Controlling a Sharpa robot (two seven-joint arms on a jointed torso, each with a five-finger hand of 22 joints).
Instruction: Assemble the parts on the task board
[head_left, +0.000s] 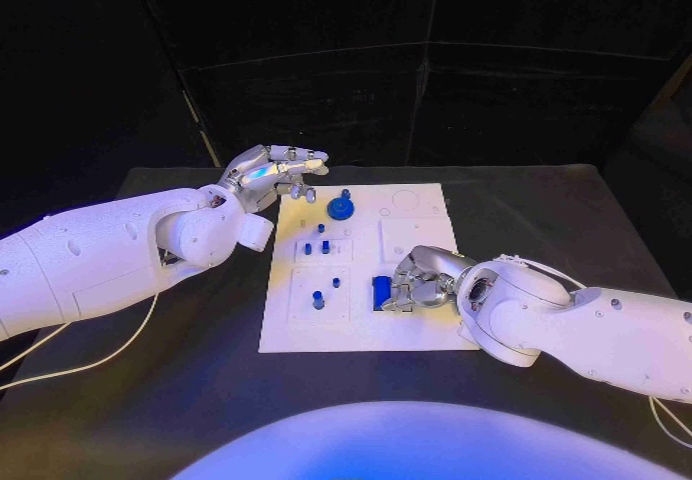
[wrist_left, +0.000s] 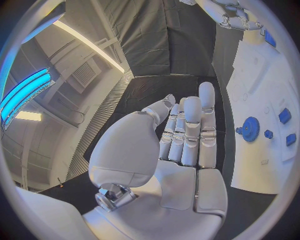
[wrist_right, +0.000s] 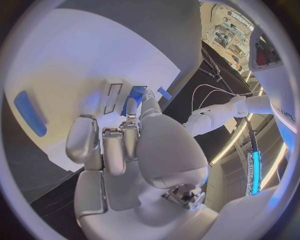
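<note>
The white task board (head_left: 361, 325) lies in the middle of the black table. On it are a blue gear (head_left: 340, 208), several small blue pegs (head_left: 317, 246) and a blue block (head_left: 381, 291). My right hand (head_left: 420, 281) rests on the board's near right part, fingers curled against the blue block; the right wrist view shows the block (wrist_right: 136, 93) at its fingertips (wrist_right: 130, 108), beside a slot. My left hand (head_left: 274, 171) hovers at the board's far left corner with nothing in it. The left wrist view shows its fingers (wrist_left: 190, 127) straight, with the gear (wrist_left: 250, 129) beyond them.
Another blue piece (wrist_right: 30, 113) lies on the board away from my right hand. Bare black table (head_left: 173, 400) surrounds the board on all sides. A white cable (head_left: 87, 350) hangs below my left arm.
</note>
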